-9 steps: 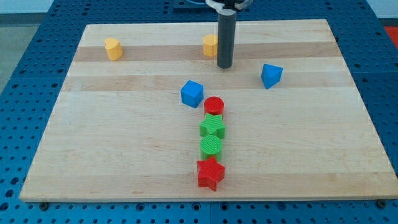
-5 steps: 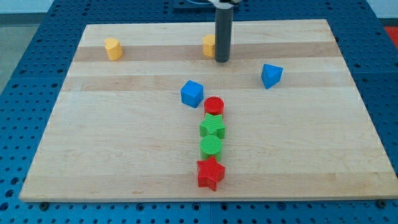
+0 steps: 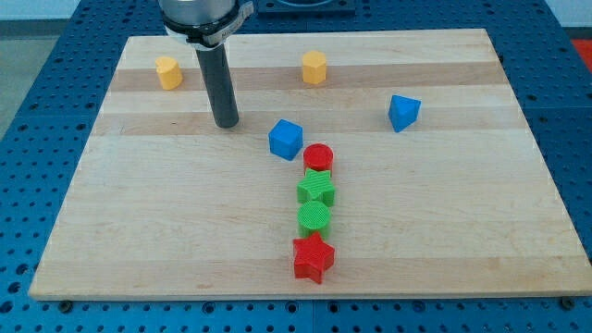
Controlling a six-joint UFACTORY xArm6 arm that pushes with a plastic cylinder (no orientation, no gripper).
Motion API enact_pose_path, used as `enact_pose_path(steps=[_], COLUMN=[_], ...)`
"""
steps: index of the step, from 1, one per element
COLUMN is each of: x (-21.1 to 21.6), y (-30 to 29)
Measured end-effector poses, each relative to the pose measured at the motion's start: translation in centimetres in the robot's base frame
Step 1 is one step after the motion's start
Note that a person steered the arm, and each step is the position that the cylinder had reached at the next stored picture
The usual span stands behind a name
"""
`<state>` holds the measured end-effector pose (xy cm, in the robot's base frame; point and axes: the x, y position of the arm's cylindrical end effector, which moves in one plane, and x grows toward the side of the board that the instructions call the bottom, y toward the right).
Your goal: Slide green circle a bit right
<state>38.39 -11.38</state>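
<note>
My tip has swung from beside the right-hand yellow block toward the view's left, and is now standing on the wooden board, left of the blue cube; no claw exists, only a rod. The green circle, ribbed and round, is sitting in a touching column between the green star and the red star. Bare board is lying open on its right.
</note>
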Motion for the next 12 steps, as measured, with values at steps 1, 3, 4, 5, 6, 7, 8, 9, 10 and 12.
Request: enact_pose_path(steps=[1,3,4,5,6,7,8,9,10,12], x=[0.0,12.0,16.2,16.2,19.5,19.3,19.2,18.8,17.3,16.9], y=[0.0,1.4,2.1,2.1,3.8,3.8,3.8,4.6,4.6,7.6])
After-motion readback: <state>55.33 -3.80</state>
